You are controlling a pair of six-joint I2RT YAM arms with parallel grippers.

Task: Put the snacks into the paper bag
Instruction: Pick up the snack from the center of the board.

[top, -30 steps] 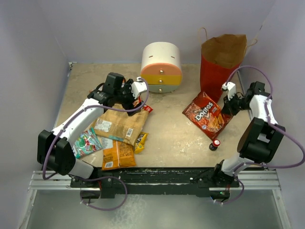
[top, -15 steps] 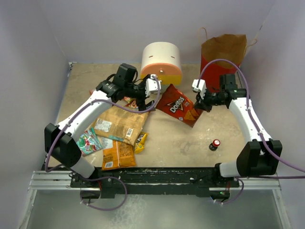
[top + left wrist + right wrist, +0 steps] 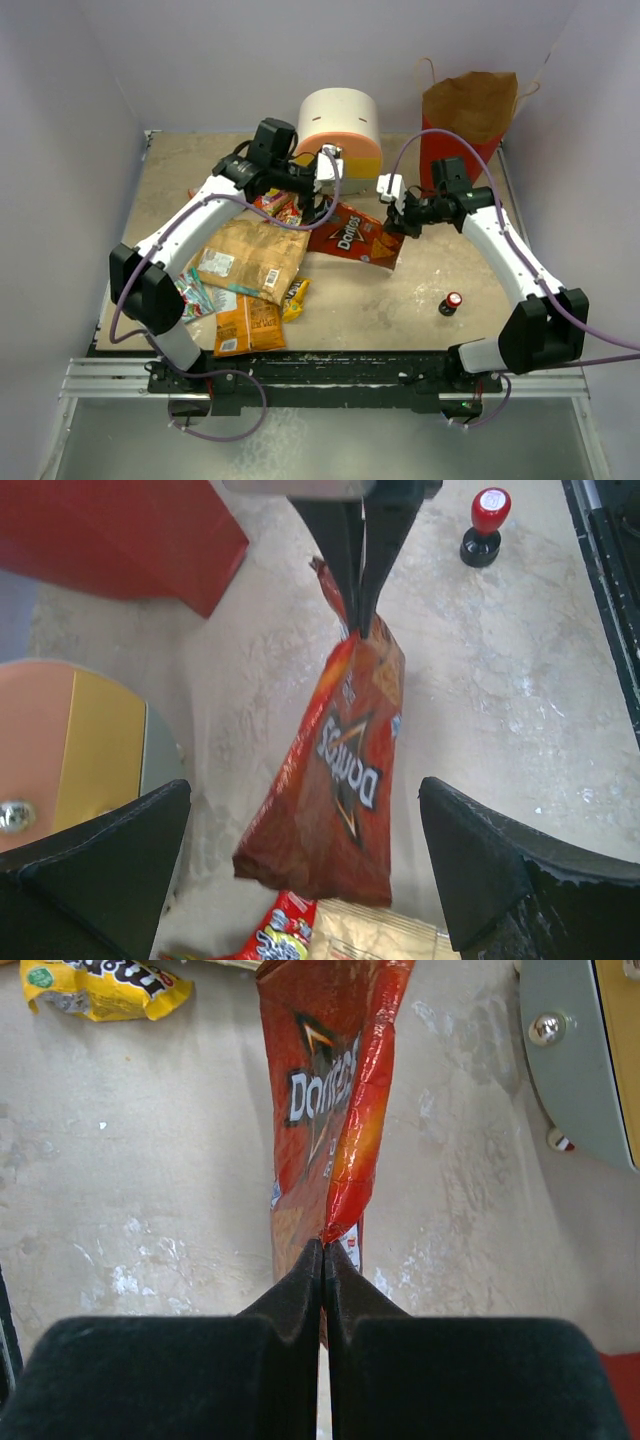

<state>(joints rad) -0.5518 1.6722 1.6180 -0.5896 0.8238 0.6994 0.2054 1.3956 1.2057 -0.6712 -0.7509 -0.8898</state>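
Observation:
My right gripper (image 3: 393, 222) (image 3: 322, 1248) is shut on the right edge of the red Doritos bag (image 3: 350, 236) (image 3: 318, 1100) and holds it mid-table. My left gripper (image 3: 322, 205) (image 3: 305, 792) is open and empty, its fingers (image 3: 110, 865) wide on either side of the Doritos bag's (image 3: 335, 780) free end, not touching it. The paper bag (image 3: 465, 125) stands upright and open at the back right. A tan chip bag (image 3: 250, 260), an orange chip bag (image 3: 245, 325), a teal candy bag (image 3: 185, 295), a yellow packet (image 3: 293, 296) and small red packets (image 3: 278, 207) lie at the left.
The round white-orange-yellow drawer unit (image 3: 340, 130) stands at the back, just behind both grippers. A small red-handled stamp (image 3: 452, 302) stands front right. Walls close in the left, back and right sides.
My right gripper lifted the Doritos bag from the right side and carried it left to mid-table. My left arm swung right from the snack pile, with its gripper now facing the bag.

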